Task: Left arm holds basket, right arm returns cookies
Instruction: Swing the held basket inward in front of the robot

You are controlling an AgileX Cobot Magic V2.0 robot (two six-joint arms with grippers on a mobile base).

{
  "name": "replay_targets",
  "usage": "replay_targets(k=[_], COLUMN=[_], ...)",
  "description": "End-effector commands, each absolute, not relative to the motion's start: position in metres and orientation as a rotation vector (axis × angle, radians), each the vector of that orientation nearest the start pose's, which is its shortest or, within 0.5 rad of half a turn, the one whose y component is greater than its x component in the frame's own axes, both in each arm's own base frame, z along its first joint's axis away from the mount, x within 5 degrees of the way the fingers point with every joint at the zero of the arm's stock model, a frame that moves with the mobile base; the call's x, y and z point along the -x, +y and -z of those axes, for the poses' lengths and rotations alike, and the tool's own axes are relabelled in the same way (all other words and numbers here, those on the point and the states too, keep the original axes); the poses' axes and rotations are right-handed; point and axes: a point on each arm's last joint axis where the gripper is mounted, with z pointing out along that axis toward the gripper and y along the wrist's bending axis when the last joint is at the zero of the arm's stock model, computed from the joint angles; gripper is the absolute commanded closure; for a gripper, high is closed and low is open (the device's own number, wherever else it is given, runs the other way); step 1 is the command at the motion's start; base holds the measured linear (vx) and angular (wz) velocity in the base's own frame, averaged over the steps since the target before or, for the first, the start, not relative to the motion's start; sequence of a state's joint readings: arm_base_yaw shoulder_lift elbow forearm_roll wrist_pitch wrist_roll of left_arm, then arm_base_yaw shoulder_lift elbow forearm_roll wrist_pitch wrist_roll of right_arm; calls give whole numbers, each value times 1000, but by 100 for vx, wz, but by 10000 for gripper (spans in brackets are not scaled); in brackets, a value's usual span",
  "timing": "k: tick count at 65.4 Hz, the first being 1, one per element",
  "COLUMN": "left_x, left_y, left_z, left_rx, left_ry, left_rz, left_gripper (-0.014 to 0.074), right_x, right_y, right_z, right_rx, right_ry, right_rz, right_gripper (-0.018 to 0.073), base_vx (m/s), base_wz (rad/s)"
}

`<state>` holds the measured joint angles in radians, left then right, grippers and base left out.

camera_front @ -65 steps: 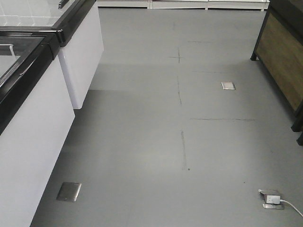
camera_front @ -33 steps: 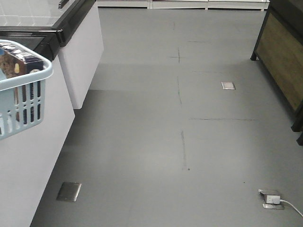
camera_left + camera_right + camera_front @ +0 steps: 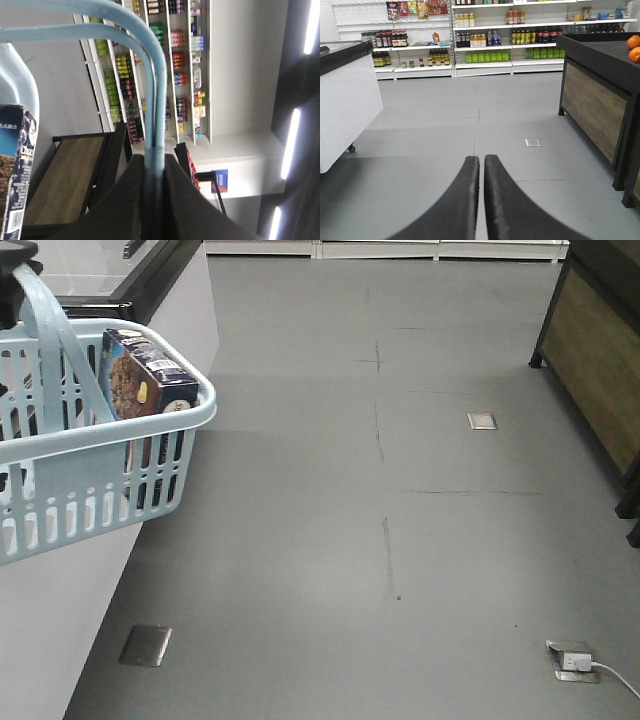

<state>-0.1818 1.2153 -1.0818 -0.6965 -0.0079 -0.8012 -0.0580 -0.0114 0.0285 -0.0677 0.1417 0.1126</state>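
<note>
The light blue basket (image 3: 90, 495) now hangs well inside the front view, in front of the white chest freezer (image 3: 50, 640). Half a second ago only its corner poked in from the left edge, and a second ago it was not there at all. So the left arm has swung it across, which puts the load within the other arm's reach. The navy cookie box (image 3: 145, 380) stands on end inside, at the basket's right-hand end, with its top above the rim (easy to get at, I'd say). The left gripper (image 3: 154, 156) is clamped on the basket's arched handle (image 3: 159, 95). The right gripper (image 3: 481, 161) has its jaws pressed together with nothing between them and points out over the grey floor (image 3: 470, 110) toward the shelves (image 3: 495, 35). By the look of it, the pick has not begun.
</note>
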Motion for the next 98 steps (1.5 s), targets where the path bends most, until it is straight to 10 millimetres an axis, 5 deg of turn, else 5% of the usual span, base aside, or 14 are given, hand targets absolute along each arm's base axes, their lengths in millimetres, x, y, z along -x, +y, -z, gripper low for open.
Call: replay_targets(k=[1,37,69,98], left_x=[-263,-245,-232,-229], left_y=[-56,-110,-137,-159], left_z=[-437,-430,-424,-417], left_rx=[979,764,492,328], left_ry=[1298,1552,1731,1811], left_rz=[1312,1366,1355,1557], left_gripper=[602,602,602,602], right_x=[-56,-56,-56,-56], right_y=[-4,-4,-4,-4], right_z=[-193,-193,-193,-193], right_rx=[-75,-75,-75,-75], right_ry=[1570,1570,1570,1570], right_rz=[25,25,25,25], right_gripper=[562,562,562,562], base_vx=[0,0,0,0], base_wz=[0,0,0,0])
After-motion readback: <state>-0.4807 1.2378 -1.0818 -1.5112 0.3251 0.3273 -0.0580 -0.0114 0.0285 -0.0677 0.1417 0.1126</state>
